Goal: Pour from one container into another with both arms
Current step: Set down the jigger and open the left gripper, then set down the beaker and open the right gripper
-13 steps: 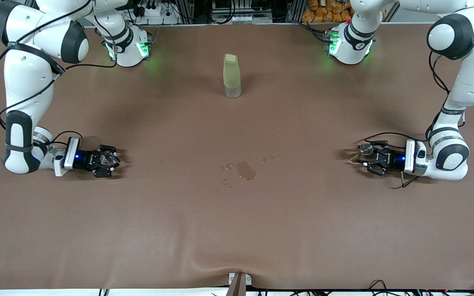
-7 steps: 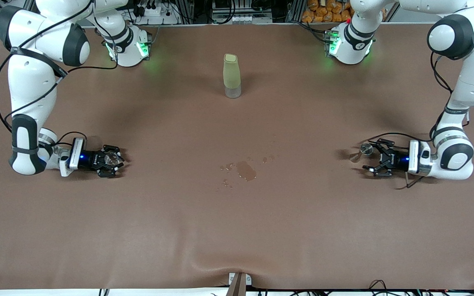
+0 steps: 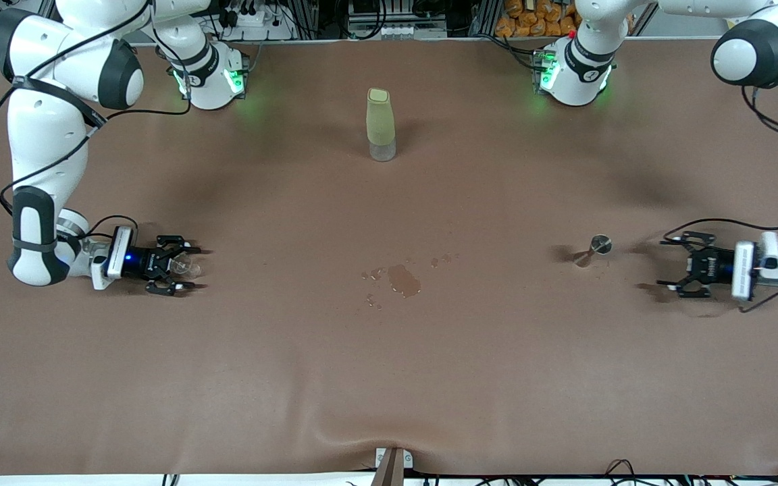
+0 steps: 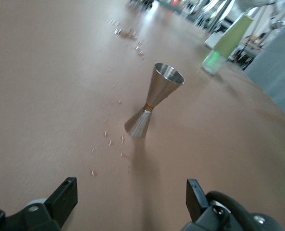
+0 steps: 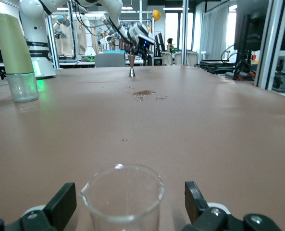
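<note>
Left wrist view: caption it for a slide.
Open left tool low over the brown table, facing an upright steel hourglass jigger standing free.

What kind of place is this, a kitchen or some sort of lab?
Most likely a robotics lab: two white arms work a brown-covered table, more robot arms stand in the background, and cabling and aluminium framing line the table's edge.

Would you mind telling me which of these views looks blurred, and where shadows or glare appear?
Left wrist view: the tabletop is smeared, the jigger fairly sharp. Right wrist view: the glass beaker is crisp, with bright ceiling lights in the background. Front view: sharp, with a soft shadow beside the jigger.
</note>
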